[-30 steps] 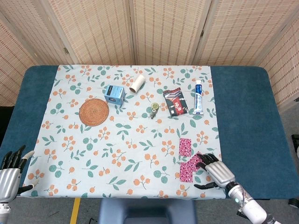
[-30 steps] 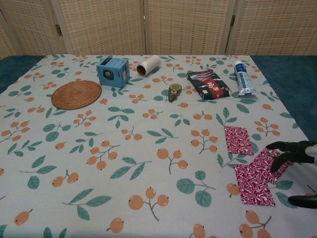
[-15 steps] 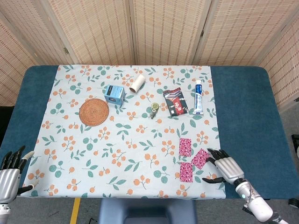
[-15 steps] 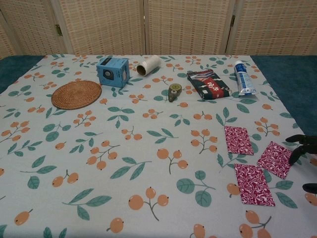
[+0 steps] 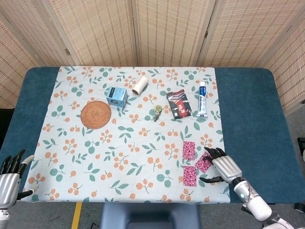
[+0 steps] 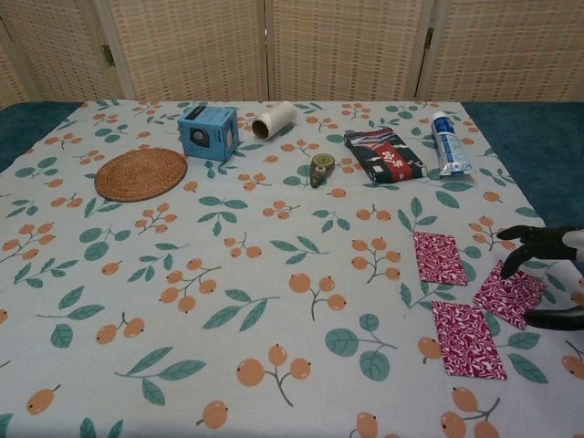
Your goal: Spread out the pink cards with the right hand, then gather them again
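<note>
Three pink cards [image 5: 193,163] are laid apart near the table's [image 5: 248,114] right front edge. The right hand [image 5: 224,167] is held over one card with fingers apart, nothing gripped. Spreading looks still under way; the cards are being slid apart.

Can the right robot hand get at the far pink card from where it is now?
Probably yes: the right robot hand is over the rightmost pink card, and the far pink card lies flat just beyond with nothing between.
</note>
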Motion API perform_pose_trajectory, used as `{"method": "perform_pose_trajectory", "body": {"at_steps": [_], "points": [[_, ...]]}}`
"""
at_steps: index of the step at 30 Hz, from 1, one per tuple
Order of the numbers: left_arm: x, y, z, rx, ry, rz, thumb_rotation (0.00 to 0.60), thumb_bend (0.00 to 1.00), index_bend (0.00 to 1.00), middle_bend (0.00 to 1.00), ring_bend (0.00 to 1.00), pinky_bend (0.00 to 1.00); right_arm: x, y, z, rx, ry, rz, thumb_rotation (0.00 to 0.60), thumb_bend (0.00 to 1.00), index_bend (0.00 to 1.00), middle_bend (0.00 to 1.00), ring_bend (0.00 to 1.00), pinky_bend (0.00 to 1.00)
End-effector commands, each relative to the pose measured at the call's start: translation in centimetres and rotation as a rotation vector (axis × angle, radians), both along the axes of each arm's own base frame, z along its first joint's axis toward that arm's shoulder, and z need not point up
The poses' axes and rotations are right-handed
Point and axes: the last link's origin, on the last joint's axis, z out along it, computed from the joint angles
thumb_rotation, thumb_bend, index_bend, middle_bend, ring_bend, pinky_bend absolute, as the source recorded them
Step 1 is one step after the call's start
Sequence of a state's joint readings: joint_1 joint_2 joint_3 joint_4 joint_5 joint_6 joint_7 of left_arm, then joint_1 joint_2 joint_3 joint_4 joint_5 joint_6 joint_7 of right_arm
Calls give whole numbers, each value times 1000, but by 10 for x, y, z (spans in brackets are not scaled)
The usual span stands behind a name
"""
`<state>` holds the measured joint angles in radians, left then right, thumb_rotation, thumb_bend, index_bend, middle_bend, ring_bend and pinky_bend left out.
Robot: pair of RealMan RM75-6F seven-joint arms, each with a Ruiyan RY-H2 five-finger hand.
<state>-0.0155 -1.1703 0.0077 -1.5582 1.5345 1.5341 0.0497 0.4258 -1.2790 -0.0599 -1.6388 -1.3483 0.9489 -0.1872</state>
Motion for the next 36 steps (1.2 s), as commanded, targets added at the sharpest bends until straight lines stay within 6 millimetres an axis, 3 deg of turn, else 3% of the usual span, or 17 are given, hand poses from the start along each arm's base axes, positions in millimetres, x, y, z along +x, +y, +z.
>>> {"method": "perform_pose_trajectory", "body": {"at_steps": [1,12,26,36], "points": [[-1,-1,0,-1,0,2,600,216,200,45,116,0,7,-5,-9,17,-4,18,156,209,234,38,0,0],[-4,-3,1,2,-3,10,600,216,200,45,116,0,13,-5,-22,56,16,33,156,210,234,38,0,0],[-3,-3,0,1,-4,4,600,216,200,45,116,0,-6,21,-3,50,55,1,158,209,234,39,0,0],[0,-2,-2,-1,-7,-6,600,216,200,46,116,0,-12,24,19,-28,24,-6,158,210,234,50,0,0]]}}
